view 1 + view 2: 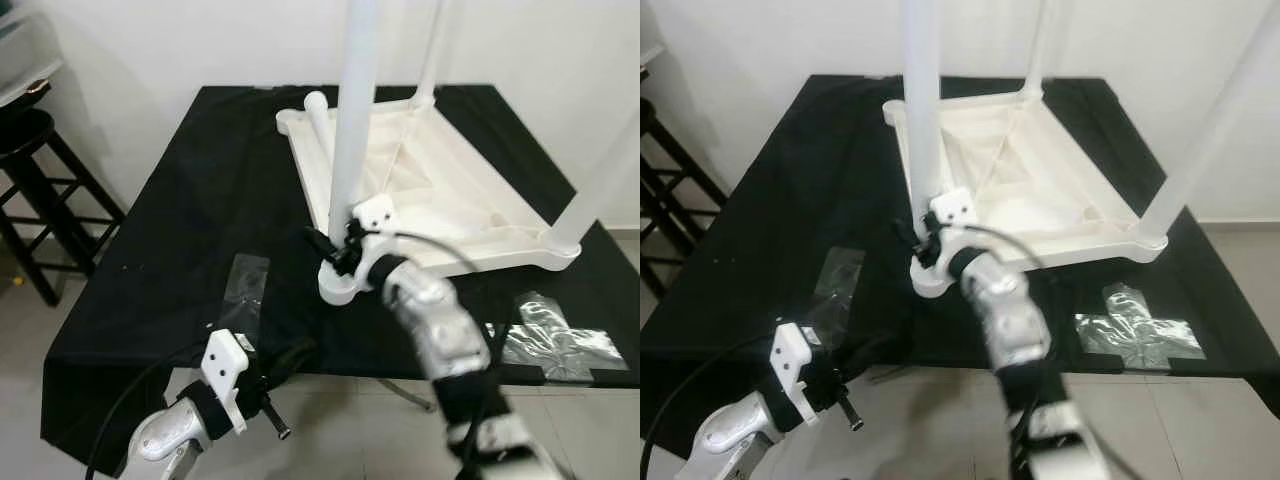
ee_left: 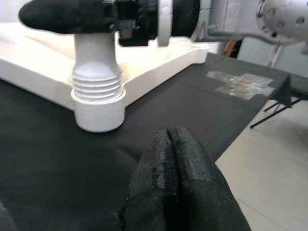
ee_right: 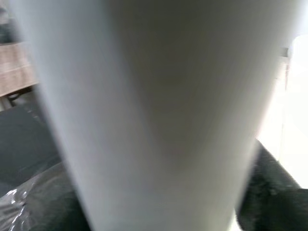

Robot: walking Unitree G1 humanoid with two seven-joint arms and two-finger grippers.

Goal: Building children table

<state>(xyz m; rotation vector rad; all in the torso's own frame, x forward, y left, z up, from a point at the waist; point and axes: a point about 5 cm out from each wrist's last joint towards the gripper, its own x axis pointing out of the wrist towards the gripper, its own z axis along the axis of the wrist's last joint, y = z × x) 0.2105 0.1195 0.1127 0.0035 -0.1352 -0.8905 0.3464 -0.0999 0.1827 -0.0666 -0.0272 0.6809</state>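
Note:
An upturned white children's table top (image 1: 440, 190) lies on a black-covered table (image 1: 200, 200). White legs stand up from three of its corners, and one loose leg (image 1: 318, 118) lies inside the far-left corner. My right gripper (image 1: 338, 250) is shut on the near-left leg (image 1: 352, 130), just above its socket. The left wrist view shows that leg's screw thread (image 2: 98, 84) still exposed above the corner socket. The same leg (image 3: 159, 106) is blurred and very close in the right wrist view. My left gripper (image 2: 169, 159) hovers low at the table's front edge, shut on nothing.
Two patches of clear tape are stuck on the cloth, one at the front left (image 1: 245, 285) and one at the front right (image 1: 555, 335). A black wooden stool (image 1: 30, 150) stands to the left. A white wall runs behind, and tiled floor lies below the front edge.

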